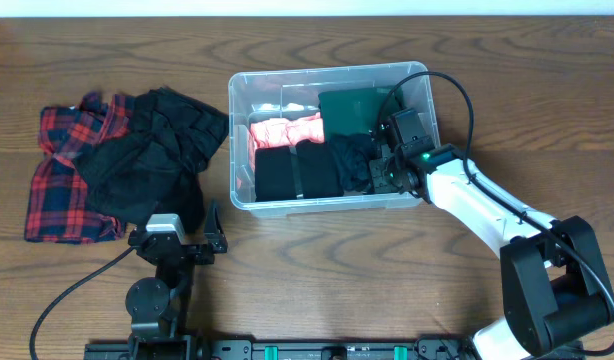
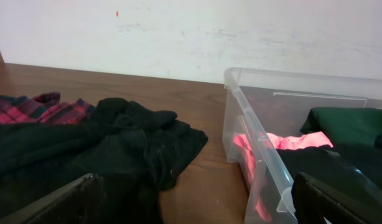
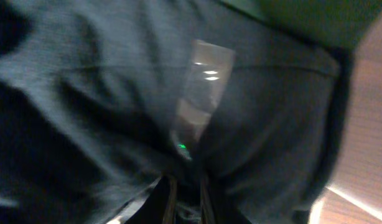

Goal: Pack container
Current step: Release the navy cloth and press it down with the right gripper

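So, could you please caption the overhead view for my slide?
Right arm grips a dark garment inside the clear bin; a plaid-and-black pile lies on the table.

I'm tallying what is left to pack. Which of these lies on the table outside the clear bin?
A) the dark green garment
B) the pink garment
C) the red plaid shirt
C: the red plaid shirt lies on the table left of the container, partly under a black garment; the pink garment and the dark green garment sit inside it.
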`<state>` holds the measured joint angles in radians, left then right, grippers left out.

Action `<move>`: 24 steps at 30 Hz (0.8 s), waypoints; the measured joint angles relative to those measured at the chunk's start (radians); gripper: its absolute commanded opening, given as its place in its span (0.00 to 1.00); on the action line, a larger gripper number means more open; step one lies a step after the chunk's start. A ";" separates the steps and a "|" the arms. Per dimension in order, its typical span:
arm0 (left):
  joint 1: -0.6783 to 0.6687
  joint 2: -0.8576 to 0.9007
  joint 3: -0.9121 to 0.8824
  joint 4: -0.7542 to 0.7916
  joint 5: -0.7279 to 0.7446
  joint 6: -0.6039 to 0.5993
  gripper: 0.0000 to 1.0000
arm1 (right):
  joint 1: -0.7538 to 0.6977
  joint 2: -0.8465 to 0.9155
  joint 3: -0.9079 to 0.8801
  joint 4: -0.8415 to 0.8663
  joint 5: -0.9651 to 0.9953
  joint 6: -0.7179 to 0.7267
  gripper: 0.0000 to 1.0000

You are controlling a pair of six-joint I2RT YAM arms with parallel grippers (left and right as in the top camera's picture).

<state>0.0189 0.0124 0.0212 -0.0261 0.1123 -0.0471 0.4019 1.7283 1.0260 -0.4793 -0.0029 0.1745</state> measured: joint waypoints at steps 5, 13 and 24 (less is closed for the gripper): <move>0.000 0.000 0.000 0.000 0.000 0.000 0.98 | 0.002 0.000 0.019 -0.045 0.090 -0.012 0.11; 0.000 0.000 0.000 0.000 0.000 0.000 0.98 | 0.002 0.012 0.180 -0.172 0.178 -0.047 0.11; 0.000 0.000 0.000 0.000 0.000 0.000 0.98 | 0.008 0.013 0.304 -0.225 -0.010 -0.066 0.18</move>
<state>0.0189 0.0124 0.0212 -0.0261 0.1123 -0.0471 0.4103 1.7409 1.3304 -0.7040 -0.0132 0.1089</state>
